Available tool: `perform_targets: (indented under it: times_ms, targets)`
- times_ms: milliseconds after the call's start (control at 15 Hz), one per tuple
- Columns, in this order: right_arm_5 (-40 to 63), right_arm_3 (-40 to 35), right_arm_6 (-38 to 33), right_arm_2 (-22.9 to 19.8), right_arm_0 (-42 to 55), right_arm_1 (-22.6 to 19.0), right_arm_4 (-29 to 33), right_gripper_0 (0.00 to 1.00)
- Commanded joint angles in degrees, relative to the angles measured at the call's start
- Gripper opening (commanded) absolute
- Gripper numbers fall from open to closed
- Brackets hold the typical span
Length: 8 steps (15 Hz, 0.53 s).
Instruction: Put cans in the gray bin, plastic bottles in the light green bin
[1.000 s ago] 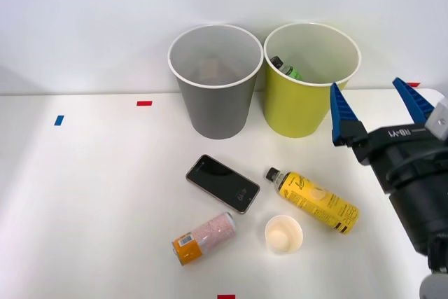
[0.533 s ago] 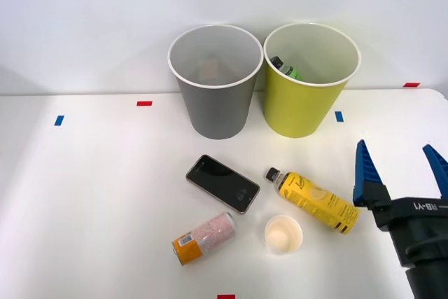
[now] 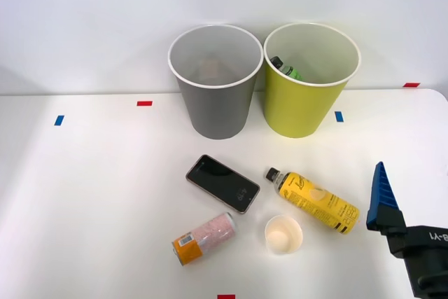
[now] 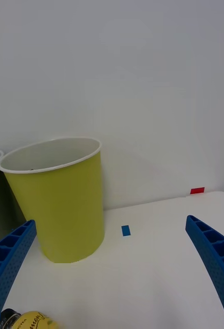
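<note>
Two blue, ribbed, tapered fingers [image 4: 8,262] are seen on the right gripper [image 4: 112,272]. A black housing [image 3: 427,253] with white lettering is carried behind the finger.

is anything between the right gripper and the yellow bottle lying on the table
Nothing visible. The right gripper, jaws open, sits just off the base end of the yellow bottle, with bare table between them. The white paper cup stands close beside the bottle, toward the robot, near it but not in the path.
</note>
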Motion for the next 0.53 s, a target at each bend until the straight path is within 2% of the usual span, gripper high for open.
perform_targets:
  times_ms: [67,333,533]
  targets:
    - [-15.41,13.05,-0.7,1.28,-2.53,1.06,5.17,1.0]
    - [-20.07,19.99,-1.14,3.39,-3.05,2.2,4.99,1.0]
    - [-23.58,26.93,-1.23,3.39,-3.58,2.99,5.52,1.0]
